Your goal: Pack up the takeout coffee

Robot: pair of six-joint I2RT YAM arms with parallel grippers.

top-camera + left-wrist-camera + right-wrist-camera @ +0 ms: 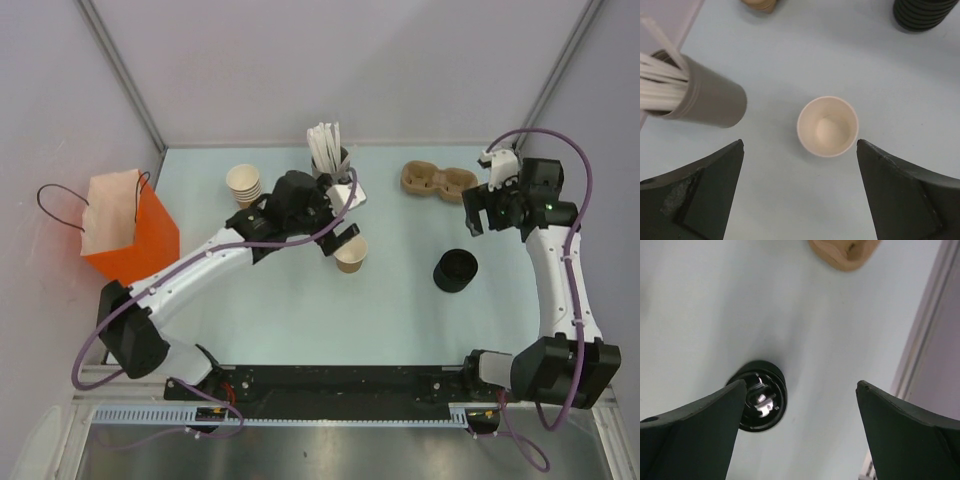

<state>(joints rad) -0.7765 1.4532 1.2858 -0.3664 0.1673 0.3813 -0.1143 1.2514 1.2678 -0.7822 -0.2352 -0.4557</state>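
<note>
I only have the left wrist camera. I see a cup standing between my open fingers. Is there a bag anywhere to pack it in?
Observer: Yes, an orange bag stands at the table's left edge, well left of the cup.
Operator: What's the right gripper doing?
Observer: The right gripper hangs open and empty over the right side, near a black stack.
Operator: Any other cups?
Observer: A stack of cups sits on the far side, left of the grey holder.
</note>
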